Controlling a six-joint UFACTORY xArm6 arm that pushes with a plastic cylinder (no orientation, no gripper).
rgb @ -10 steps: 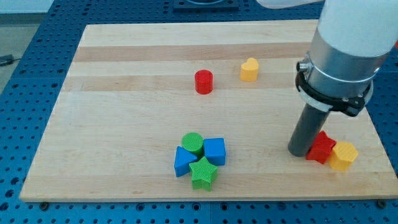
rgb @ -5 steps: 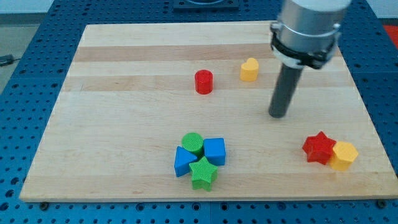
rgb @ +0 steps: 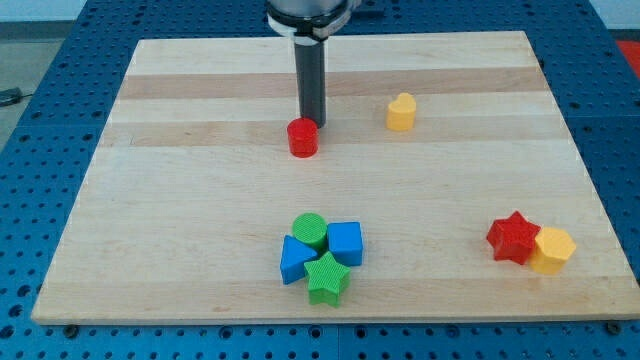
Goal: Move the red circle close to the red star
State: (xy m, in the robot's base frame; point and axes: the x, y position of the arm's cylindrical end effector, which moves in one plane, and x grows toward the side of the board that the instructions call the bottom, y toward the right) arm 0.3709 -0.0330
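Note:
The red circle lies on the wooden board left of centre, in the upper half. My tip stands right behind it at its upper right and touches it. The red star lies far off at the lower right, touching a yellow hexagon block on its right side.
A yellow heart-shaped block lies to the right of my tip. A cluster sits at the bottom centre: a green circle, a blue cube, a blue triangular block and a green star.
My tip has swept from beside the red star up and left across the board to the red circle. The red circle has shifted a little to the left and down.

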